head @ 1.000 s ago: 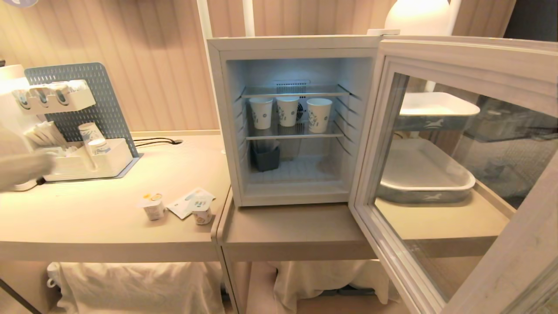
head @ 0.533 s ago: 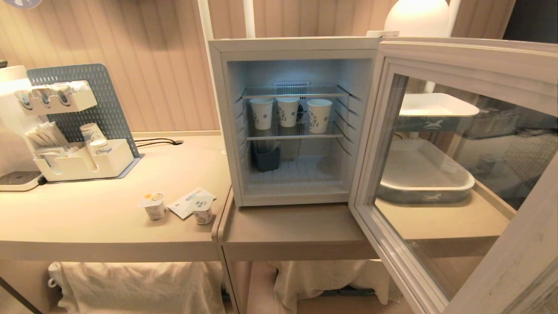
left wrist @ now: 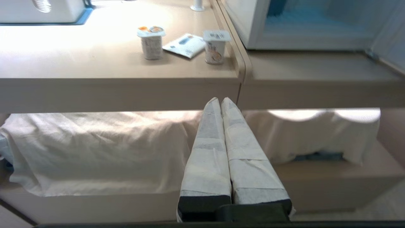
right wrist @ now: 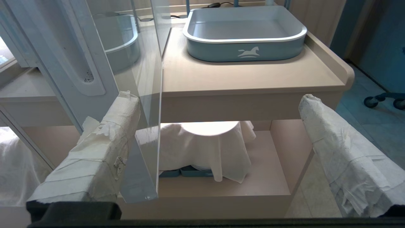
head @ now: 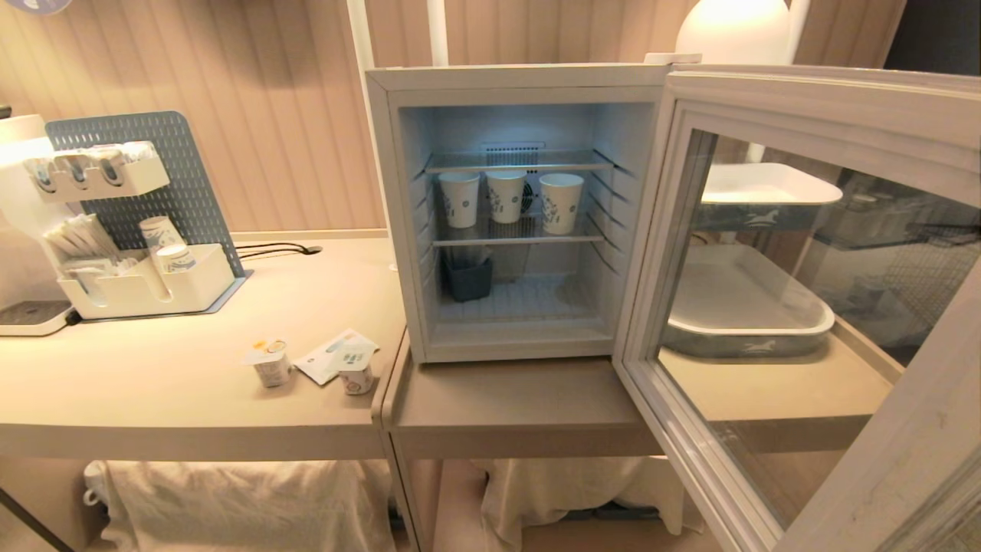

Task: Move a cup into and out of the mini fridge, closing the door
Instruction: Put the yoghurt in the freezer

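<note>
The white mini fridge stands on the low table with its glass door swung wide open to the right. Three white paper cups stand in a row on its middle wire shelf. Neither arm shows in the head view. My left gripper is shut and empty, held low in front of the table's front edge, below the fridge. My right gripper is open and empty, low beside the bottom edge of the open door.
On the left table lie two small yogurt pots and a flat packet. An organiser with cups and sachets and a water dispenser stand farther left. A grey-white tray sits behind the door glass. White cloths hang under the tables.
The left arm, blurred at the head view's left edge a second ago, has dropped out of that view. The fridge, door and cups have not moved.
</note>
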`<state>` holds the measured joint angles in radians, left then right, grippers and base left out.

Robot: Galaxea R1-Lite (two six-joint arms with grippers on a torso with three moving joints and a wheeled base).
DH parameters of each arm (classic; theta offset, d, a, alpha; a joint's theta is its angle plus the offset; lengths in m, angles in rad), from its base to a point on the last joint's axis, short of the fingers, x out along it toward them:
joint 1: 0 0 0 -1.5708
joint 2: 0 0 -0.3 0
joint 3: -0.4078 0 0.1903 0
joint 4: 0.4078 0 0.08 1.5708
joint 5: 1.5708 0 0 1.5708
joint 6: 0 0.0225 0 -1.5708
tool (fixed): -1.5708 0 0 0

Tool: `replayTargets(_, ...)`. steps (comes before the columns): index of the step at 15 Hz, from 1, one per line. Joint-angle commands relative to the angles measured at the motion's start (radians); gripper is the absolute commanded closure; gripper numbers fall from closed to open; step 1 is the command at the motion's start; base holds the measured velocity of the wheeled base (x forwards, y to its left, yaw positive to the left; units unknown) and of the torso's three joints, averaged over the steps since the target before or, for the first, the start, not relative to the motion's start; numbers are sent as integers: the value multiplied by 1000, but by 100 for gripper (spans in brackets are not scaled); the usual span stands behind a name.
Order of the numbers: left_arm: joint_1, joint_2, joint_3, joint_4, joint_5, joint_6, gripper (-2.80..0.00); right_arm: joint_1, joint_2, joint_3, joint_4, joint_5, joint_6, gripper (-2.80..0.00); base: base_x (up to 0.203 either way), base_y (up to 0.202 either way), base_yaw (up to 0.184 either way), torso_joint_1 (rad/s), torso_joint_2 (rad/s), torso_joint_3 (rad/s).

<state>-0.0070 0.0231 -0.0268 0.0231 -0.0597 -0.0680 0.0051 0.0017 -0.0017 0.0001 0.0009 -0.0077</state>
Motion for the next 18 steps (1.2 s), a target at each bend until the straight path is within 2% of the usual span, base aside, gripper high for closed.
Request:
replayTargets(1, 5, -23, 5, -31, 19, -58, 0, 1, 1, 0, 0, 1, 0, -280, 0, 0, 0, 0, 0, 0)
replayTargets(2, 5, -23, 1, -26, 23, -41, 0, 1, 1, 0, -2, 1, -2, -280, 0, 0, 0, 0, 0, 0)
replayTargets(3, 6, -23, 0, -21, 33, 13, 0, 1, 1, 0, -2, 1, -2, -280, 0, 0, 0, 0, 0, 0)
replayTargets(5, 6, -24, 12, -6, 34, 206, 0, 1, 1, 0, -2, 1, 0, -280, 0, 0, 0, 0, 0, 0)
replayTargets(6, 6, -25, 10, 12, 9, 234, 0, 1, 1, 0, -2, 1, 0, -280, 0, 0, 0, 0, 0, 0)
replayTargets(7, 6, -25, 10, 13, 8, 219, 0, 1, 1, 0, -1, 1, 0, -280, 0, 0, 0, 0, 0, 0)
replayTargets(9, 6, -25, 13, 4, 22, 130, 0, 1, 1, 0, -2, 1, 0, -280, -25, 0, 1, 3, 1, -1)
replayTargets(14, 6, -25, 13, 5, 27, 143, 0, 1, 1, 1, 0, 1, 0, -280, -178, 0, 1, 0, 2, 2)
replayTargets(16, 6, -25, 11, 6, 27, 143, 0, 1, 0, 2, 0, -1, 2, -280, -68, 0, -1, -1, -1, 5)
replayTargets(17, 6, -25, 11, 6, 27, 144, 0, 1, 0, 1, 0, -1, 0, 0, 0, 0, 0, 0, 0, 0)
replayTargets(18, 6, -26, 12, 5, 27, 143, 0, 1, 0, 2, 0, -1, 0, 0, 0, 0, 0, 0, 0, 0)
